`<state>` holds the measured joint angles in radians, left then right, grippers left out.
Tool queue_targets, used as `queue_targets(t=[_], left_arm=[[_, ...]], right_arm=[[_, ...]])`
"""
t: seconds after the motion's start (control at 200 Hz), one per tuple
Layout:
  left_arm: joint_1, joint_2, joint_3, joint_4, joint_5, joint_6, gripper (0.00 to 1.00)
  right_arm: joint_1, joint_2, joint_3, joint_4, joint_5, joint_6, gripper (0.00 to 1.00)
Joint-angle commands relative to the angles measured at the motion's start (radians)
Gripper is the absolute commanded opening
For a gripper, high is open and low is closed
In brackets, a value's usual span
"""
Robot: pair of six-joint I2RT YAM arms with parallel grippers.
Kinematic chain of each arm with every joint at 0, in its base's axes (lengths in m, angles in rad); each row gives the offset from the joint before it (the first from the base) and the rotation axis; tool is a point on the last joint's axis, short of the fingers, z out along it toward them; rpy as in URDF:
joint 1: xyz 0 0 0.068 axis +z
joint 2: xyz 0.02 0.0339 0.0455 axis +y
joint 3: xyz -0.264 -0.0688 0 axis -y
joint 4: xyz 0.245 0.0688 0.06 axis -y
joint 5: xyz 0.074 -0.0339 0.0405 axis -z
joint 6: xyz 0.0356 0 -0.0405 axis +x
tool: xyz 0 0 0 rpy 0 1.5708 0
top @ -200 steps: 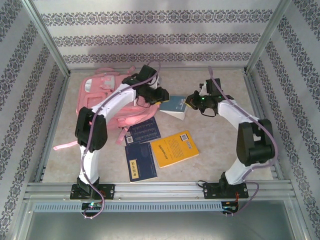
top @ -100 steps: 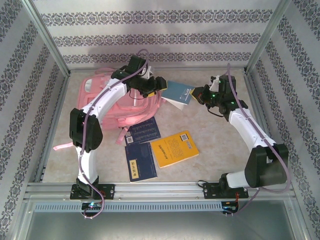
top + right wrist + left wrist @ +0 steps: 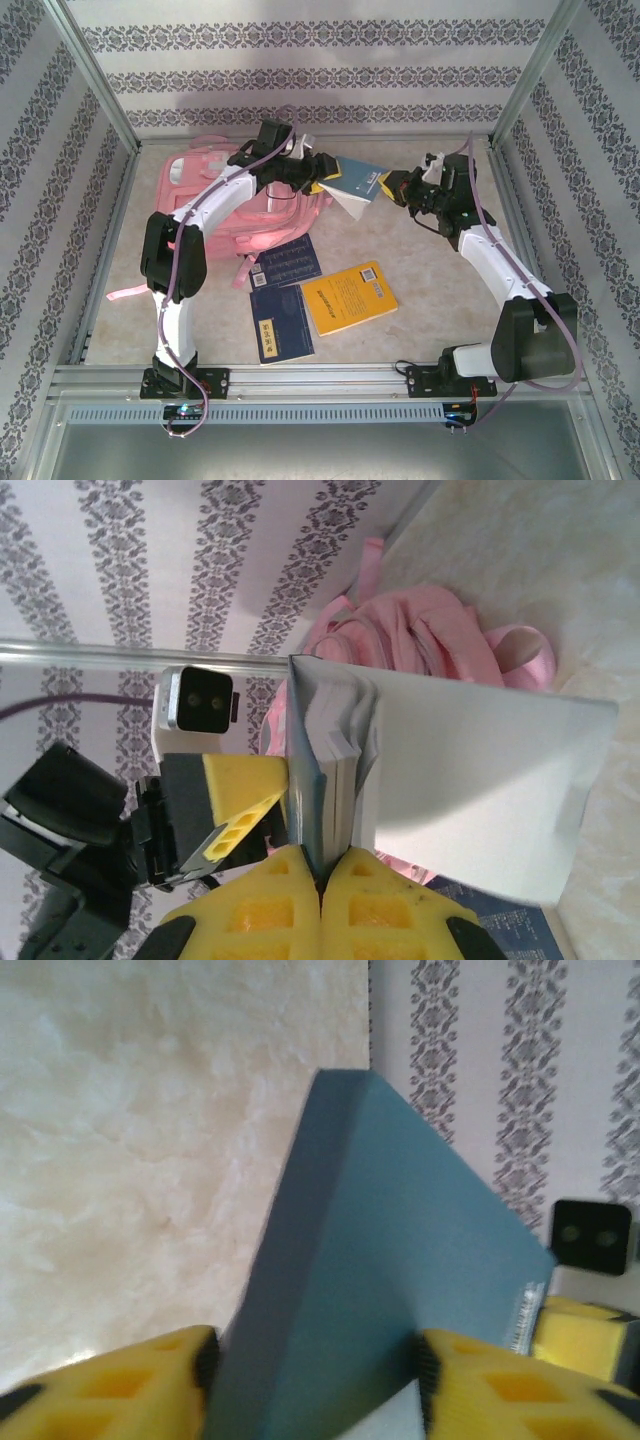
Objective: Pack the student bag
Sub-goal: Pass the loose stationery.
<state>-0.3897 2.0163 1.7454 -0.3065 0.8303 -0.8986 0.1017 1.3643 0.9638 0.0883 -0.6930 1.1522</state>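
Three books [image 3: 350, 297] beside student bag [image 3: 265, 222], teal book [image 3: 356, 181] apparently between jaws.

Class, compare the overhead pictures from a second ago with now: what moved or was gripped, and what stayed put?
The right pincer, gripping the teal book, lifted it off the table and carried it toward the far wall. The left pincer began closing on the book's other end. The student bag, the yellow book and two dark blue books stayed put.
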Motion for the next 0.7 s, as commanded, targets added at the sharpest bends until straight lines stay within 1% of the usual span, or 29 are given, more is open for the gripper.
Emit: queue_targets(t=[0.0, 0.045, 0.165, 0.285, 0.315, 0.38, 0.42, 0.505, 0.56, 0.615, 0.695], left_arm=[[-0.009, -0.043, -0.034, 0.178, 0.066, -0.102, 0.37], [-0.008, -0.05, -0.042, 0.19, 0.066, -0.108, 0.28], [-0.005, -0.069, -0.07, 0.251, 0.073, -0.151, 0.13], [0.002, -0.091, -0.099, 0.318, 0.074, -0.203, 0.06], [0.003, -0.099, -0.106, 0.334, 0.072, -0.217, 0.05], [0.004, -0.114, -0.12, 0.368, 0.066, -0.244, 0.03], [0.003, -0.122, -0.126, 0.387, 0.062, -0.261, 0.02], [0.003, -0.142, -0.146, 0.441, 0.051, -0.307, 0.0], [0.004, -0.152, -0.157, 0.47, 0.045, -0.332, 0.0], [0.004, -0.16, -0.165, 0.49, 0.038, -0.352, 0.0], [0.004, -0.17, -0.17, 0.512, 0.032, -0.377, 0.0]], right_arm=[[0.017, 0.004, -0.005, 0.137, -0.051, 0.051, 0.0], [0.019, 0.007, -0.009, 0.141, -0.05, 0.056, 0.0], [0.02, 0.009, -0.015, 0.137, -0.045, 0.058, 0.0], [0.021, -0.003, -0.018, 0.088, -0.019, 0.029, 0.0], [0.021, -0.006, -0.02, 0.075, -0.011, 0.022, 0.05], [0.02, -0.013, -0.031, 0.069, 0.001, 0.02, 0.09], [0.025, -0.015, -0.037, 0.07, 0.006, 0.02, 0.17], [0.038, -0.014, -0.046, 0.076, 0.011, 0.02, 0.52], [0.053, -0.009, -0.049, 0.081, 0.013, 0.017, 0.7], [0.07, -0.004, -0.048, 0.089, 0.014, 0.017, 0.83], [0.092, 0.004, -0.047, 0.088, 0.022, 0.017, 0.96]])
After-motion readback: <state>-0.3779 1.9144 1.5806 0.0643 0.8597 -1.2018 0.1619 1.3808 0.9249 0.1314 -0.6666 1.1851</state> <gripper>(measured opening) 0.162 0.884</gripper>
